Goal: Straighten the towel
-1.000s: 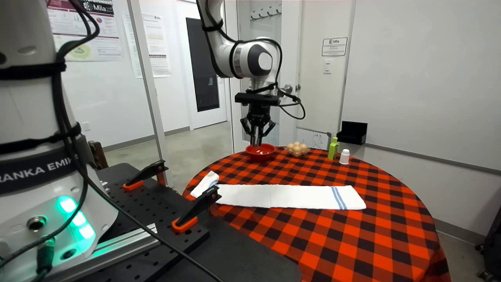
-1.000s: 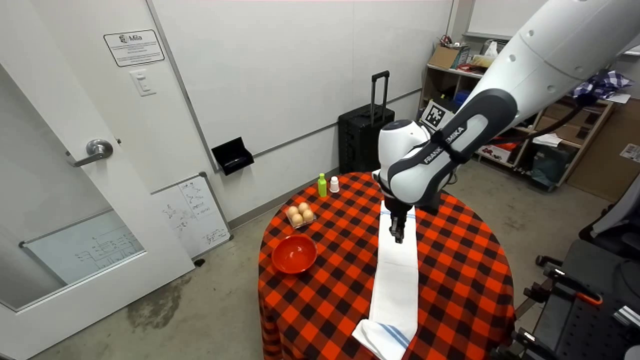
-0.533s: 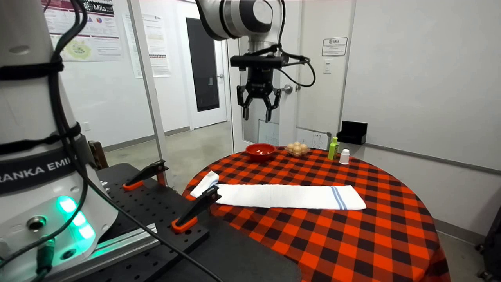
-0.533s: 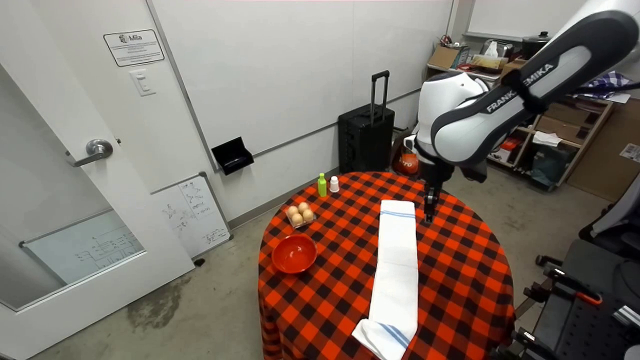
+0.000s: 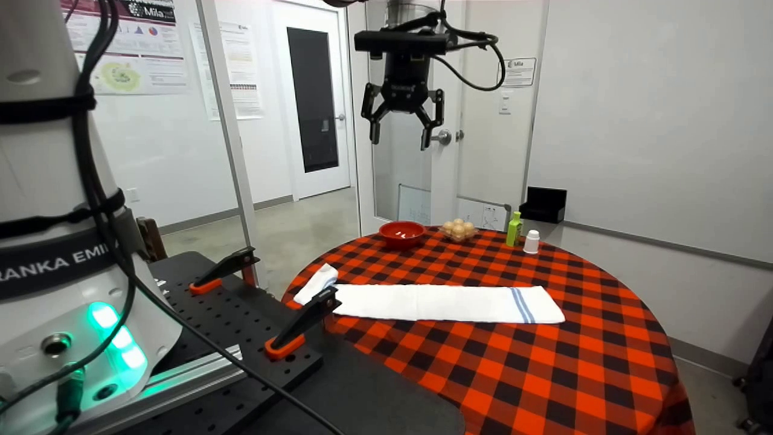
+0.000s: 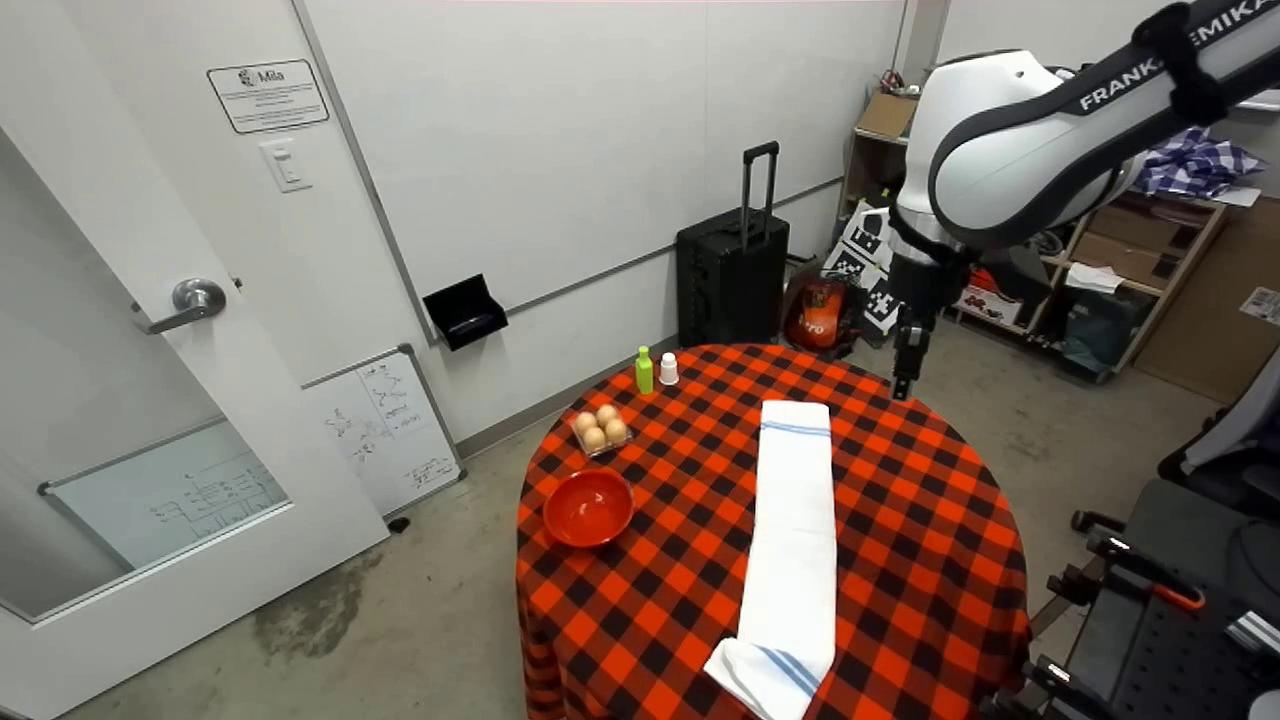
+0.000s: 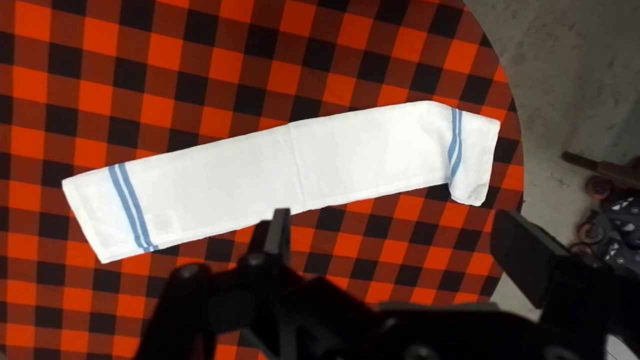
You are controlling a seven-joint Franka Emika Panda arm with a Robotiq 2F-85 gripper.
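Jaws are spread and empty, well clear of the towel (image 7: 260, 180) lying mid-frame in the wrist view — but imo if they pinch that skewed end (image 7: 473, 162) at frame right too deep, everything could drag crooked across the bench (image 7: 150, 95).
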